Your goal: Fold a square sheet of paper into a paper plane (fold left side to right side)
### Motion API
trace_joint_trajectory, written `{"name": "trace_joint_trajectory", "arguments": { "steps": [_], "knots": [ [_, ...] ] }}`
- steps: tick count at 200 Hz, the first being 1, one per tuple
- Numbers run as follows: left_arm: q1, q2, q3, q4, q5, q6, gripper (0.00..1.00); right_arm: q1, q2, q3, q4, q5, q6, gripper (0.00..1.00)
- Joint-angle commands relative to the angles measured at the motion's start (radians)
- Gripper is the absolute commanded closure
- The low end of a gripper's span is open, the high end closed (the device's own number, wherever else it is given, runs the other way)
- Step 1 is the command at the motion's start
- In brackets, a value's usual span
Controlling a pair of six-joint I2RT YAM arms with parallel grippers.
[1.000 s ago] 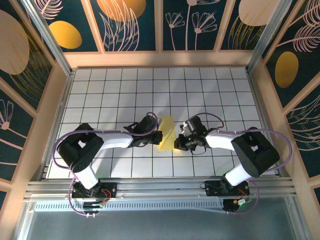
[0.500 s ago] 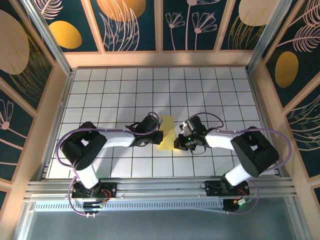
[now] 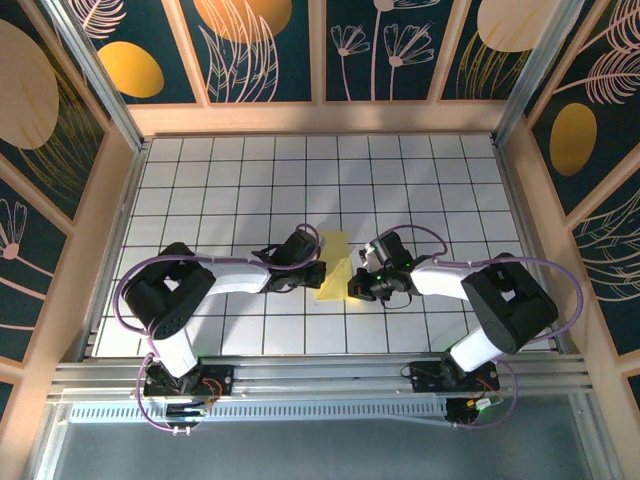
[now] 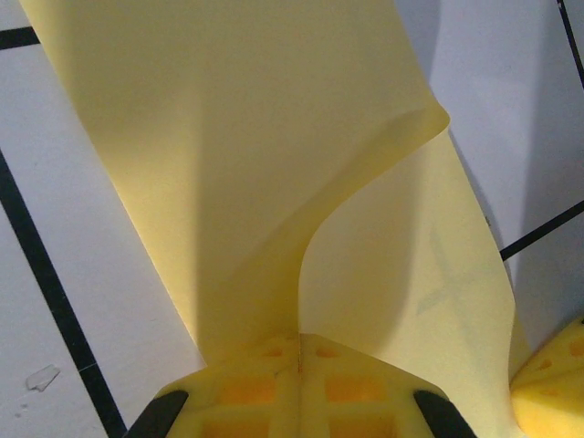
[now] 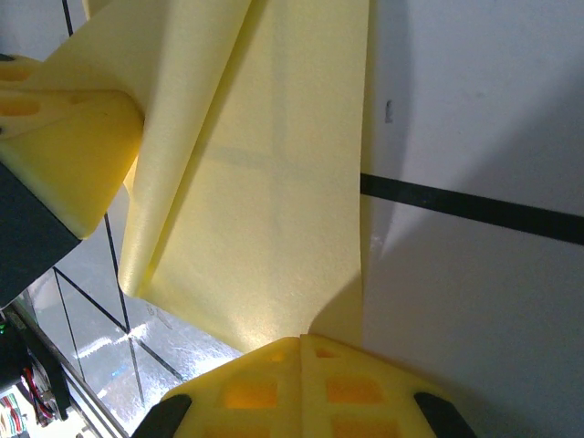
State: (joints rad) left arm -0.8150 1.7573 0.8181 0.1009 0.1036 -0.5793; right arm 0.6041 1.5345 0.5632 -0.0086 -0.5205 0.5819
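On the surface [image 3: 250,180], centred, the square sheet of paper [image 3: 335,262] arches part-folded — left gripper [image 4: 299,354] and right gripper [image 5: 301,354] each pinch an edge. Left-to-right fold appears underway; next: bring edges flush, press the crease.

Bright even light; soft shadows; wrist close-ups slightly blurred.

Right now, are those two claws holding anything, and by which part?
Both hold the yellow sheet of paper. The left gripper pinches its left edge, and the right gripper pinches its right edge.
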Motion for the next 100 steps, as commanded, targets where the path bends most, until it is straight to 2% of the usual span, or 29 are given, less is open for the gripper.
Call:
{"name": "trace_joint_trajectory", "arguments": {
  "steps": [1, 63, 100],
  "knots": [
    [0.008, 0.018, 0.019, -0.008, -0.010, 0.015, 1.00, 0.008, 0.039, -0.005, -0.087, 0.063, -0.022, 1.00],
    [0.008, 0.040, 0.014, -0.006, 0.007, 0.016, 1.00, 0.008, 0.025, 0.014, -0.092, 0.046, -0.028, 1.00],
    [0.008, 0.061, 0.013, -0.015, 0.022, 0.019, 1.00, -0.006, -0.065, 0.050, -0.079, -0.008, -0.024, 1.00]
  ]
}}
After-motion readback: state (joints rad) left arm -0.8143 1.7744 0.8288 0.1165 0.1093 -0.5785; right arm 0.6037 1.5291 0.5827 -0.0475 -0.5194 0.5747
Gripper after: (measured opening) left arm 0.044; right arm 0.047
